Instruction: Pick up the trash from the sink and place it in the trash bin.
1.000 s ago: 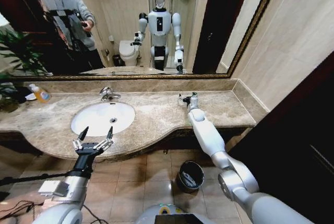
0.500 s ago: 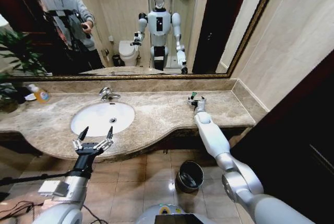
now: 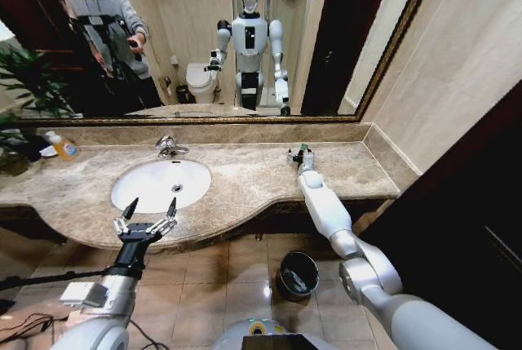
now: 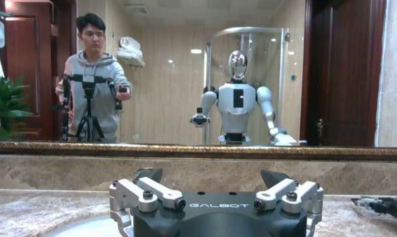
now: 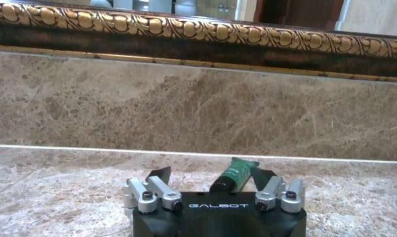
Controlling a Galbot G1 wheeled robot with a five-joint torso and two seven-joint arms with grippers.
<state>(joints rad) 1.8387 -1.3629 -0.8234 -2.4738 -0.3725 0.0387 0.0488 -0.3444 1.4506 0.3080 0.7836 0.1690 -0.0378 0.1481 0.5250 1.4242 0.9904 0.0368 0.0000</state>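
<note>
The dark-green piece of trash (image 5: 233, 175) sits between the spread fingers of the right tool (image 3: 298, 157), tilted; whether they grip it I cannot tell. This is over the marble desk (image 3: 245, 179), at three o'clock from the sink (image 3: 161, 184), whose basin looks bare. The trash bin (image 3: 296, 275) on the floor at five o'clock of the sink already holds a pale scrap, so this piece seems to be what is left. Against half a second ago, the right tool sits slightly nearer the sink. The left tool (image 3: 146, 223) hangs released at the desk's front edge, where it was.
</note>
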